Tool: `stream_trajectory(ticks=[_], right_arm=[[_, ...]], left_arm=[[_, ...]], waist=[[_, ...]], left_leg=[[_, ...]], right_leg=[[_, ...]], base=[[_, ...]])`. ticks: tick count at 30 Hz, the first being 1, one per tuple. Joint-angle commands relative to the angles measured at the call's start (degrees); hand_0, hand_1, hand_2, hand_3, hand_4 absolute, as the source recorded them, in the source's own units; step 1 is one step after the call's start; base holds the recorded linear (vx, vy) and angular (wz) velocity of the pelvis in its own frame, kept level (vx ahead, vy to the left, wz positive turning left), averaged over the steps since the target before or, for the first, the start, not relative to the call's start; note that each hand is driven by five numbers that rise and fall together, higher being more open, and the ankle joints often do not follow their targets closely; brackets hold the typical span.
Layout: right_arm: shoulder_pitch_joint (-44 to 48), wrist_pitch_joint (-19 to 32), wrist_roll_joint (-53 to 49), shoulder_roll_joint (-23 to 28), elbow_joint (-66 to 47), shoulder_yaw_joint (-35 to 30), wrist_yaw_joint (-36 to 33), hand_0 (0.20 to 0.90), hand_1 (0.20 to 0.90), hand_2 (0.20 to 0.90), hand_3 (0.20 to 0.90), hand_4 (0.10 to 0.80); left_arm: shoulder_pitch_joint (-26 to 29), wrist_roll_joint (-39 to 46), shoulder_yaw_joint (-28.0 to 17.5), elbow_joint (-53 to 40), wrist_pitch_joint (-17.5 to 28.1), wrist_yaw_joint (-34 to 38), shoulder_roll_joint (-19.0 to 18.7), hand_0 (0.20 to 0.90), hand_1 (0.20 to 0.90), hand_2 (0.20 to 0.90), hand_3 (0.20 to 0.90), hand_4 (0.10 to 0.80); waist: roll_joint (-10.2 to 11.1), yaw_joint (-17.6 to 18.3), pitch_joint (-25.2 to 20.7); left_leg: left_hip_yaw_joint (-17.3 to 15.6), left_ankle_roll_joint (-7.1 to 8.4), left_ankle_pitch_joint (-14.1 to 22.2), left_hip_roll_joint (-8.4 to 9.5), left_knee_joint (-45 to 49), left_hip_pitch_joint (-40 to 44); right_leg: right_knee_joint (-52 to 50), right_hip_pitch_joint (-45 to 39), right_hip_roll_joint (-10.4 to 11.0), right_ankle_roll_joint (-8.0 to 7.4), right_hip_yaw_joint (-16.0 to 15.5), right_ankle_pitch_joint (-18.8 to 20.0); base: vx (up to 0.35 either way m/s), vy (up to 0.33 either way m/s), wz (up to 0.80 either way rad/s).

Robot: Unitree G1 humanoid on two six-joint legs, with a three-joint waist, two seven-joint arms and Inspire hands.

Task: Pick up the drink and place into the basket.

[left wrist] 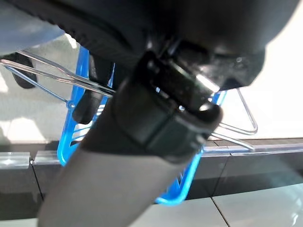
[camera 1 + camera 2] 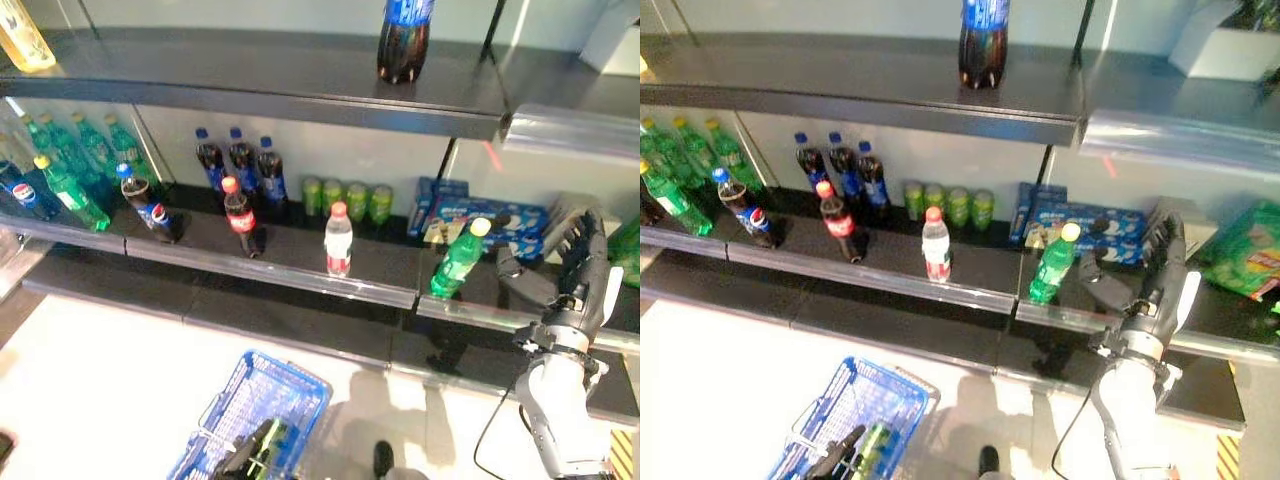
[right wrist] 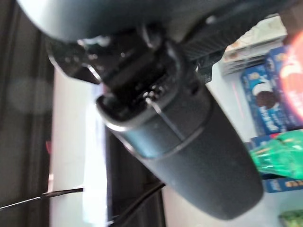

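Observation:
A green drink bottle with a yellow cap (image 2: pixel 456 262) stands upright near the front edge of the middle shelf (image 2: pixel 300 285). It also shows in the right eye view (image 2: pixel 1051 265) and the right wrist view (image 3: pixel 279 158). My right hand (image 2: pixel 585 268) is open, fingers spread and about level, just right of the bottle and apart from it, thumb (image 2: pixel 522 282) towards it. My left hand (image 2: pixel 247 457) is shut on the thin wire handles (image 1: pixel 57 78) of the blue basket (image 2: pixel 262 395), which hangs low in front of the shelf. Something green (image 2: pixel 872 444) lies in the basket.
The middle shelf holds cola bottles (image 2: pixel 240 165), a red-capped cola bottle (image 2: pixel 240 218), a clear bottle with a red cap (image 2: pixel 338 240), green cans (image 2: pixel 347 198), green bottles (image 2: pixel 75 165) at the left and blue biscuit boxes (image 2: pixel 485 220). A large cola bottle (image 2: pixel 402 40) stands on the top shelf.

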State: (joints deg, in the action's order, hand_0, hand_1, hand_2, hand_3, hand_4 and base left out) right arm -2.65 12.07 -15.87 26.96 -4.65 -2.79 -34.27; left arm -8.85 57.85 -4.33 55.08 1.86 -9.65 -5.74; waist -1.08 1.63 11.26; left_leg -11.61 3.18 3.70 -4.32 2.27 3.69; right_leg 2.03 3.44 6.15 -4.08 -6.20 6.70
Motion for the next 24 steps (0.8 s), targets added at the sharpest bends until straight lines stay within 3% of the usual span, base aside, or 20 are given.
stream_trajectory(ticks=[1, 10, 19, 24], right_arm=[[7.15, 4.69, 0.50, 3.32, -3.71, -0.91, -2.45, 0.900, 0.900, 0.900, 0.900, 0.800], [9.50, 5.45, 1.08, 3.20, -2.06, 2.60, -3.56, 0.900, 0.900, 0.900, 0.900, 0.800], [10.03, 5.30, 1.69, 4.19, -1.56, 3.41, -2.54, 0.900, 0.900, 0.900, 0.900, 0.800], [16.12, 4.19, 1.83, 5.00, 1.04, 4.44, -4.97, 0.900, 0.900, 0.900, 0.900, 0.800]], left_arm=[[-0.85, 2.41, 4.19, -4.99, 2.79, -3.96, -2.35, 0.300, 0.300, 0.300, 0.200, 0.100], [0.74, 6.38, 7.33, -8.27, 4.61, -5.22, -2.63, 0.300, 0.300, 0.300, 0.200, 0.100], [0.69, 6.95, 8.26, -9.63, 4.85, -5.63, -2.73, 0.300, 0.300, 0.300, 0.200, 0.100], [2.53, 7.44, 8.90, -9.84, 4.38, -5.81, -3.79, 0.300, 0.300, 0.300, 0.200, 0.100]], waist=[[1.22, -0.68, 2.95], [-0.02, 0.07, 7.92], [-0.63, -0.12, 9.56], [-0.98, -0.89, 11.62]], left_leg=[[2.42, -0.71, 3.98, -0.35, 12.07, -6.52], [3.36, -0.99, 3.07, 0.14, 14.99, -11.01], [3.78, -0.95, 2.89, 0.11, 16.62, -11.82], [4.62, -0.86, 2.48, 0.11, 18.17, -14.01]], right_leg=[[-9.68, 0.97, 3.11, -1.26, -1.13, -7.31], [-11.68, 4.38, 3.22, -0.64, -0.73, -7.15], [-12.12, 3.77, 3.24, -0.55, -0.62, -7.33], [-12.82, 4.67, 3.28, -0.17, -1.16, -7.31]], base=[[-0.080, -0.015, 0.02], [-0.072, -0.009, -0.02], [0.012, -0.015, 0.00], [-0.043, -0.043, 0.03]])
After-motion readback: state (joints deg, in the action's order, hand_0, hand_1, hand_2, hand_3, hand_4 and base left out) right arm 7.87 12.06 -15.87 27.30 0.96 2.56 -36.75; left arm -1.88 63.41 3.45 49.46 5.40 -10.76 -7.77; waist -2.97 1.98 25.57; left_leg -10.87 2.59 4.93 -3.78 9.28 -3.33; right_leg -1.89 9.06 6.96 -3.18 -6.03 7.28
